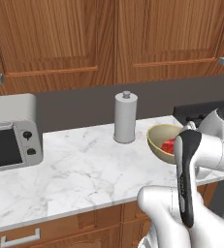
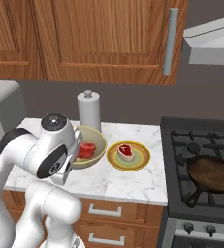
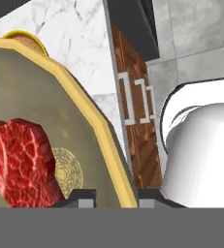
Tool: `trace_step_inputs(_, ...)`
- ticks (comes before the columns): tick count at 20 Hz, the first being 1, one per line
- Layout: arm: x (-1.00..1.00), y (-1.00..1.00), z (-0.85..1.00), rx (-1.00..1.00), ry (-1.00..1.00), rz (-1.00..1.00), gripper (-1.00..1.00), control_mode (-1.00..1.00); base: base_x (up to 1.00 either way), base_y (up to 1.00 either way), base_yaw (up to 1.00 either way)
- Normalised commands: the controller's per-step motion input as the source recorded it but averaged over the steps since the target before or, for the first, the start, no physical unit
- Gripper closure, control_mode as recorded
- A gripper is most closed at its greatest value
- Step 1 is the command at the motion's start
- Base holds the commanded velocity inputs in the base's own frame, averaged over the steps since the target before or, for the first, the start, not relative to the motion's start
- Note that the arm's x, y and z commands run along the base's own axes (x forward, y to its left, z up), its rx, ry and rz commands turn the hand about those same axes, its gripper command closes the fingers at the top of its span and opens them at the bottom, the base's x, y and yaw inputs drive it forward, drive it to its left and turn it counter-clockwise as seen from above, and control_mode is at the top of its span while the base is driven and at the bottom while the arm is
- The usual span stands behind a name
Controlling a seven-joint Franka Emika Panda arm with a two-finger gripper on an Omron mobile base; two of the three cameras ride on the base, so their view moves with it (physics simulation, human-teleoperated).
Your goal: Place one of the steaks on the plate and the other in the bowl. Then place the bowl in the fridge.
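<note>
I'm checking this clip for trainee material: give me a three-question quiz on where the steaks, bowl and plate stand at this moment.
1. True or false: both steaks lie in the bowl.
2. What straddles the bowl's rim in the hand view?
A. the paper towel roll
B. the gripper fingertips
C. the frying pan
3. Fill in: the plate sits between the bowl and the ____.

Key
1. False: one steak lies in the bowl, the other steak on the plate.
2. B
3. stove
</note>
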Motion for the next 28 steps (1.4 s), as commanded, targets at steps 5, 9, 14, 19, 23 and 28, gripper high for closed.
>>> trace_step_inputs(5,-0.70,0.15,0.15,-0.06,-0.20,-0.02,1.00,-1.00,0.00,0.00,0.00)
trace_step_inputs(9,-0.40,0.22,0.18,-0.11,-0.25,-0.06,1.00,-1.00,0.00,0.00,0.00)
trace_step_inputs(14,-0.23,0.14,0.17,-0.06,-0.19,-0.06,1.00,1.00,-0.21,0.03,-0.05)
trace_step_inputs(19,0.00,0.00,0.00,0.00,0.00,0.00,1.00,1.00,-0.89,-0.25,-0.28)
trace_step_inputs(23,0.00,0.00,0.00,0.00,0.00,0.00,1.00,1.00,-0.04,-0.15,-0.90)
trace_step_inputs(28,0.00,0.00,0.00,0.00,0.00,0.00,1.00,1.00,0.00,-0.08,-0.96)
